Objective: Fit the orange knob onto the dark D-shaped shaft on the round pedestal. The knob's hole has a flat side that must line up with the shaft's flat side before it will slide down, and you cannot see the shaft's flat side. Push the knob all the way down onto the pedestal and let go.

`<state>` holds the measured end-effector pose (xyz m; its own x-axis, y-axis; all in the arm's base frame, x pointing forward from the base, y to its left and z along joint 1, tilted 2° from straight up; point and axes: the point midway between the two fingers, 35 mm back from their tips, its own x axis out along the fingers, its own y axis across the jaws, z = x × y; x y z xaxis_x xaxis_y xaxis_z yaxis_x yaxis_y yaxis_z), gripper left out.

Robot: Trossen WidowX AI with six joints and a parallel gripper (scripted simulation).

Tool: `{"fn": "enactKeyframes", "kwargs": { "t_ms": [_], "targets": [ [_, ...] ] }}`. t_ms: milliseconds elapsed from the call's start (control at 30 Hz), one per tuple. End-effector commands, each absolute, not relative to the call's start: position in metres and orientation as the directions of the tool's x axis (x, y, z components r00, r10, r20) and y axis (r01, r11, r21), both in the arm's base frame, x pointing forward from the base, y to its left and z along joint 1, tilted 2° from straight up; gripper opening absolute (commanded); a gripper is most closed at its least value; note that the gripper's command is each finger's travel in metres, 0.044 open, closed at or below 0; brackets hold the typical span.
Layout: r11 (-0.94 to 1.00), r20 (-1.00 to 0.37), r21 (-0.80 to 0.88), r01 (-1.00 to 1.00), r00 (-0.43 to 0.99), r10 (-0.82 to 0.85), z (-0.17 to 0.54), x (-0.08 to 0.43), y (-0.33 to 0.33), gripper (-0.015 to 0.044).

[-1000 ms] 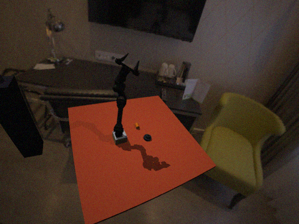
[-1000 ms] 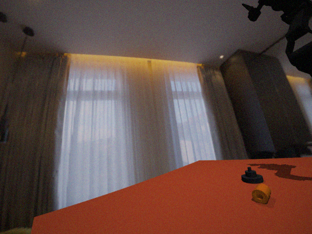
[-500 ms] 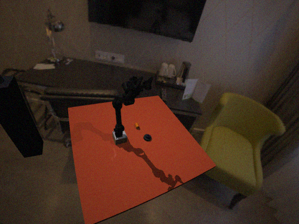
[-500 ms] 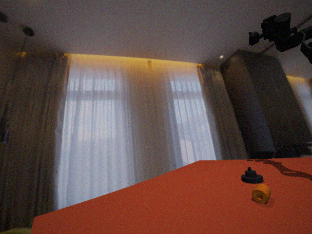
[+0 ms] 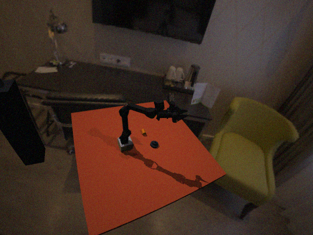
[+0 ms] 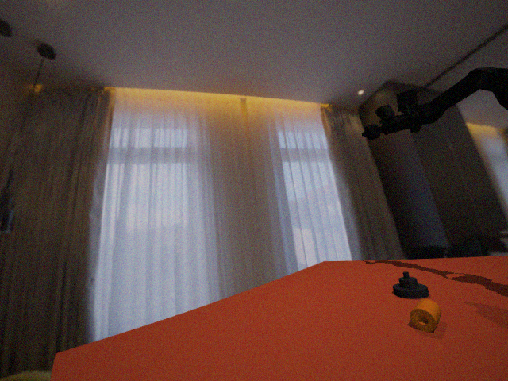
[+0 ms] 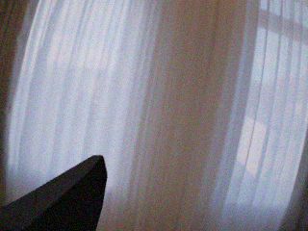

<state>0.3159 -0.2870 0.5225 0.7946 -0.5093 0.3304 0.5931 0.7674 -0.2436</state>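
Observation:
The orange knob (image 5: 143, 131) (image 6: 431, 309) lies on its side on the red-orange table, with its hole facing the exterior camera. The dark round pedestal (image 5: 154, 144) (image 6: 410, 291) stands close by, with the short shaft (image 6: 406, 275) upright on top and bare. The shaft's flat side cannot be seen. My gripper (image 5: 186, 113) (image 6: 368, 132) is open and empty, stretched out level high above the table, well away from both knob and pedestal. The wrist view shows one dark finger (image 7: 82, 192) in front of curtains; the knob and pedestal are out of that view.
The red-orange table top (image 5: 113, 189) (image 6: 246, 340) carries the arm's pale base (image 5: 125, 145), which stands near the knob. The arm's shadow falls across the table beside the pedestal. A yellow chair (image 5: 242, 154) and a dark desk (image 5: 100, 78) stand beyond the table's edges.

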Motion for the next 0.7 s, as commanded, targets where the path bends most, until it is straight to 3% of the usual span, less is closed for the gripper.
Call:
{"fn": "enactKeyframes", "kwargs": {
  "t_ms": [0, 333, 500, 667],
  "targets": [
    [0.841, 0.181, -0.244, 0.483, 0.875, -0.450, 0.474, 0.367, -0.258, 0.0440],
    [0.947, -0.318, -0.313, 0.069, 0.932, -0.174, 0.317, 0.458, -0.128, 0.0440],
    [0.923, -0.554, -0.330, -0.198, 0.832, -0.019, 0.240, 0.461, -0.044, 0.0440],
    [0.805, -0.769, -0.325, -0.496, 0.634, 0.081, 0.165, 0.432, 0.036, 0.0440]
  ]
}}
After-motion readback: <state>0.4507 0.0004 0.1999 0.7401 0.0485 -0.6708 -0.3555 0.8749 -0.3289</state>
